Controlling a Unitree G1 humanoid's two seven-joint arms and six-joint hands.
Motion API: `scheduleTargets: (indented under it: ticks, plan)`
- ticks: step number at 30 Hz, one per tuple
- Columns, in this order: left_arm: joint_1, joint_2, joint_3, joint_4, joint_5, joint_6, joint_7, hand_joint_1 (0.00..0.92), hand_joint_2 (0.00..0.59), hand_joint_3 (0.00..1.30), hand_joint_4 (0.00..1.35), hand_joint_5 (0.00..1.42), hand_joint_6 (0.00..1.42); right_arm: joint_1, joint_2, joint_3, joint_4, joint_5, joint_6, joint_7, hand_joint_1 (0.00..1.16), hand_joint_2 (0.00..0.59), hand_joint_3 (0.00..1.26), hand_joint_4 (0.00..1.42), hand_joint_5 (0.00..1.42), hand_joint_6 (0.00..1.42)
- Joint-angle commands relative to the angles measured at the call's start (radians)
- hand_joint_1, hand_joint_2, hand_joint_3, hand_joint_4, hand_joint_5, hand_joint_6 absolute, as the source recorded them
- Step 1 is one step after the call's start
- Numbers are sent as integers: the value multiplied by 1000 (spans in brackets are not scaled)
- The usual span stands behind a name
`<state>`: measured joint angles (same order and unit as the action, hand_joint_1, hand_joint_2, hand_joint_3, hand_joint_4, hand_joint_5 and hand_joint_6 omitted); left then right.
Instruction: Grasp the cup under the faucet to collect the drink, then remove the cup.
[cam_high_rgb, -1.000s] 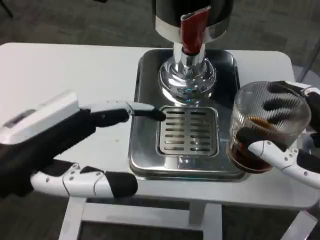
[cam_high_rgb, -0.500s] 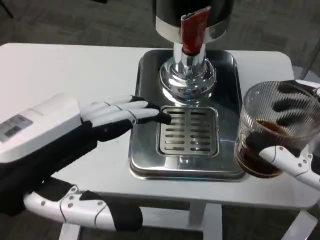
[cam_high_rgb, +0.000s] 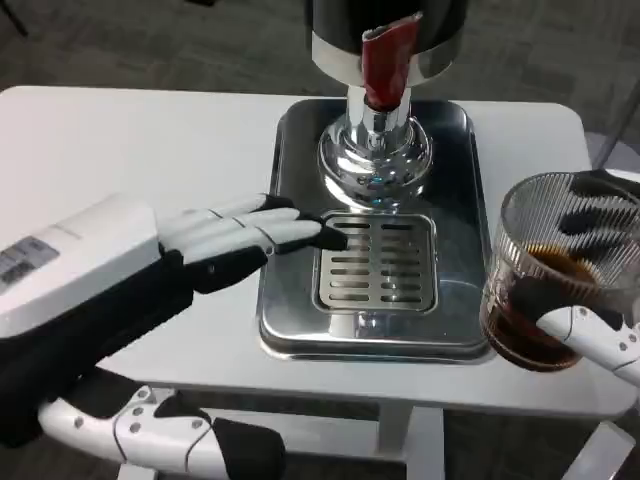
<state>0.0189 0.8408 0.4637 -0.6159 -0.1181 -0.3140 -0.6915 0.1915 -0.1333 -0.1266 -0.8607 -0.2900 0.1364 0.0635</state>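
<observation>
While the white worktop (cam_high_rgb: 120, 140) carries everything but the cup, the biggest thing on it is the steel drip tray (cam_high_rgb: 455, 240), with the drink dispenser (cam_high_rgb: 385, 45) standing at its far end and a red faucet lever (cam_high_rgb: 388, 60) over a chrome spout (cam_high_rgb: 374, 150). A slotted grate (cam_high_rgb: 378, 262) sits in the tray below the spout. The left hand (cam_high_rgb: 215, 245) hovers flat and released, holding nothing, its fingertips high above the tray's left side beside the grate. The right hand (cam_high_rgb: 590, 300) is wrapped around the ribbed glass cup (cam_high_rgb: 555, 270), which holds dark drink in its lower part and is held in the air, to the right of the tray and near the worktop's right front corner.

Collection looks finished and the cup appears removed. The risk now is a spill: the cup stands close to the worktop edge, so a careless release or a tilt could tip it over the side. A slack grip on smooth glass could also let it slide.
</observation>
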Motion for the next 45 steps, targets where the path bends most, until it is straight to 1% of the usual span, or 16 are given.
scheduleTargets:
  ticks: [1, 15, 29, 45]
  plan:
    - [25, 7, 19, -26, -12, 4, -12, 0, 38, 151, 5, 35, 164, 15, -3, -11, -44, 20, -39, 1, 833, 216, 1005, 1169, 1424, 1424]
    - [52, 1, 29, -36, -15, 9, -10, 0, 38, 139, 0, 34, 157, 32, -1, -2, -49, 25, -41, 17, 823, 222, 1005, 1169, 1424, 1424]
    - [52, 0, 32, -15, -23, 3, -10, 0, 38, 139, 0, 34, 157, 13, 6, 18, -35, 13, -42, 7, 822, 222, 1007, 1169, 1424, 1424]
    - [55, 0, 36, -9, -28, -3, -9, 0, 38, 138, 0, 35, 158, 6, 9, 15, -37, 11, -38, 6, 823, 223, 1016, 1169, 1424, 1424]
